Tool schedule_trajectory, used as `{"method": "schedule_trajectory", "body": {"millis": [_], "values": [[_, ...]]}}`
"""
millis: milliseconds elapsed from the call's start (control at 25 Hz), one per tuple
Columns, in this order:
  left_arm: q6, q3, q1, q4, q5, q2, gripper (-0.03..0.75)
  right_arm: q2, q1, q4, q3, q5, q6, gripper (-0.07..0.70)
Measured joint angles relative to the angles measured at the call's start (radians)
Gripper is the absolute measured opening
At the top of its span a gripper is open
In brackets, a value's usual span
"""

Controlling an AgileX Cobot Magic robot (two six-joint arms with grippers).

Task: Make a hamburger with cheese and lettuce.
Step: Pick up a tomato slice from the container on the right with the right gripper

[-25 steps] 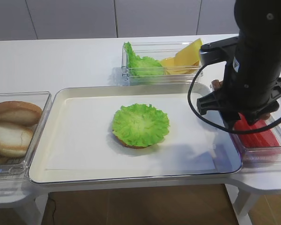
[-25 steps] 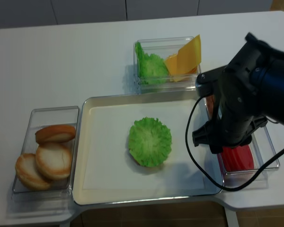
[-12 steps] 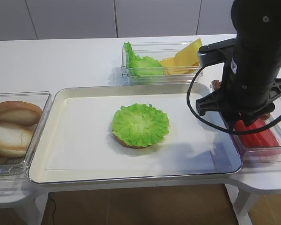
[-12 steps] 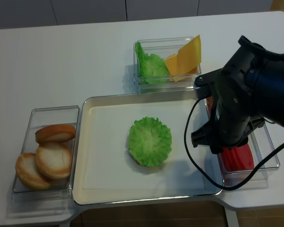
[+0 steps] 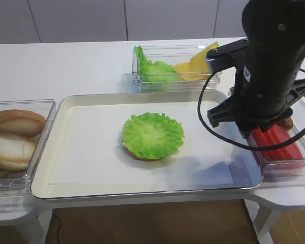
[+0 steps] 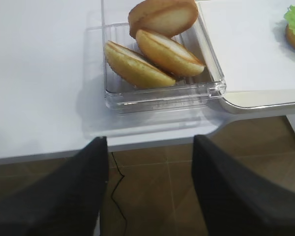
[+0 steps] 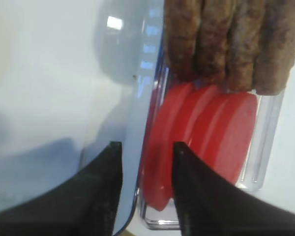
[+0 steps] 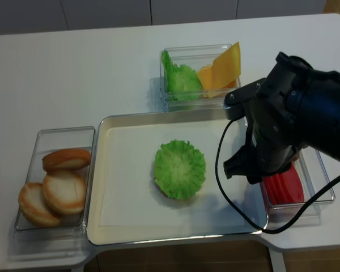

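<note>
Hamburger [image 5: 152,136] sits mid-tray [image 5: 81,109] as just bun plus lettuce, right gripper [image 7: 146,162] hangs parted and empty over the tomato slices [image 7: 201,132], so a tomato slice gets grabbed next.

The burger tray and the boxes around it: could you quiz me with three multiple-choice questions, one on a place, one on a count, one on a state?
1. Where do the cheese slices sit?
A. in the box with the spare lettuce
B. on the tray
C. with the buns

2. How many bun halves lie in the left box?
A. one
B. three
C. five

3. What tops the hamburger now?
A. cheese
B. a red slice
C. only a green leaf

Answers: 1 A, the yellow squares lean beside the green leaves. 2 B, the left wrist view shows three. 3 C, nothing lies on the leaf.
</note>
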State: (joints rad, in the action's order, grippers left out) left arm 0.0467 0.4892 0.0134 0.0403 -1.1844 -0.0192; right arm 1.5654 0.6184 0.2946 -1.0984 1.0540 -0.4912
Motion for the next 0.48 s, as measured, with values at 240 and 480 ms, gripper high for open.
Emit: {"method": "schedule_trajectory", "body": {"millis": [240, 480], "values": [[0.0, 0.0, 0.0, 0.0, 0.0, 0.0, 0.405, 0.0, 0.0, 0.008, 0.0, -0.01, 0.0, 0.258], [0.0, 0.0, 0.0, 0.0, 0.0, 0.0, 0.405, 0.0, 0.0, 0.003, 0.0, -0.024, 0.0, 0.257]]}}
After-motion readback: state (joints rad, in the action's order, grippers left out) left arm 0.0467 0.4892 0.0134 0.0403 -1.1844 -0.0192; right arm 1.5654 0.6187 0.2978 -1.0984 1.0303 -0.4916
